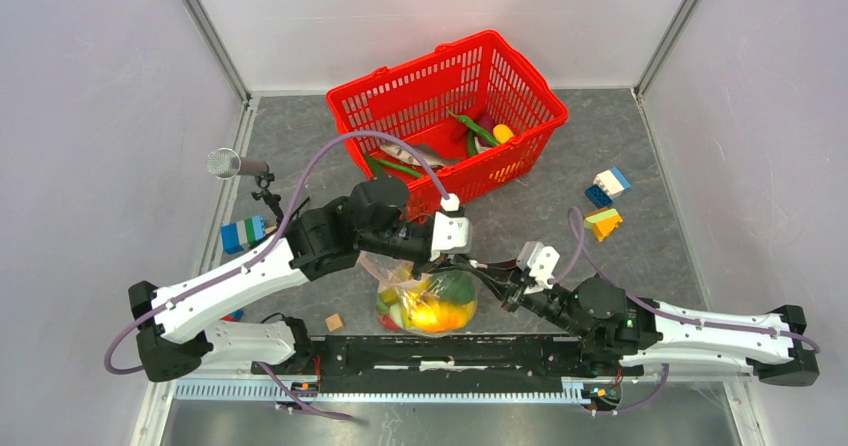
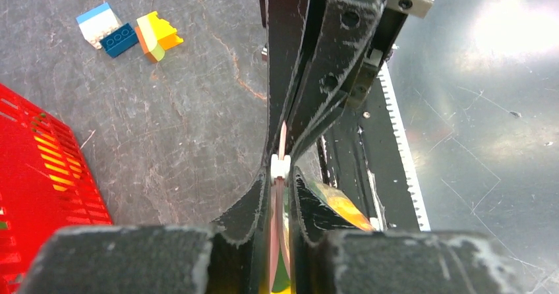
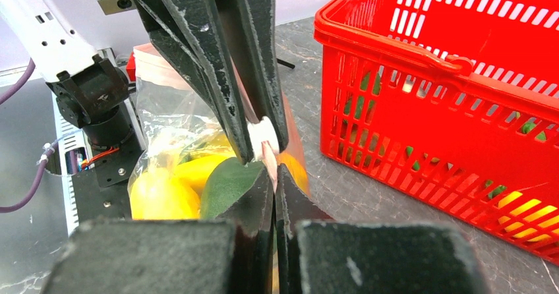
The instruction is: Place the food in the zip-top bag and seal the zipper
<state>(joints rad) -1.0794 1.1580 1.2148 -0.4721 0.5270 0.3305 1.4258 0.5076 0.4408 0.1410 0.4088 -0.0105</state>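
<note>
Clear floppy plastic zip-top bag [image 1: 425, 304] full of glossy toy food [image 3: 161, 192] sits on grey bench [image 1: 650, 166] between the arms, left gripper [image 2: 282, 183] and right gripper [image 3: 271, 170] both pinched nearly closed on its pale narrow zipper strip [image 2: 282, 144].

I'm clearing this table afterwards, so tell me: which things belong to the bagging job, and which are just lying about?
Job in hand:
- bag
- zipper
- food in the bag
- food in the basket
- left gripper and right gripper, both pinching the zipper

Lying about:
- basket
- bricks
- wooden cube
- microphone
</note>
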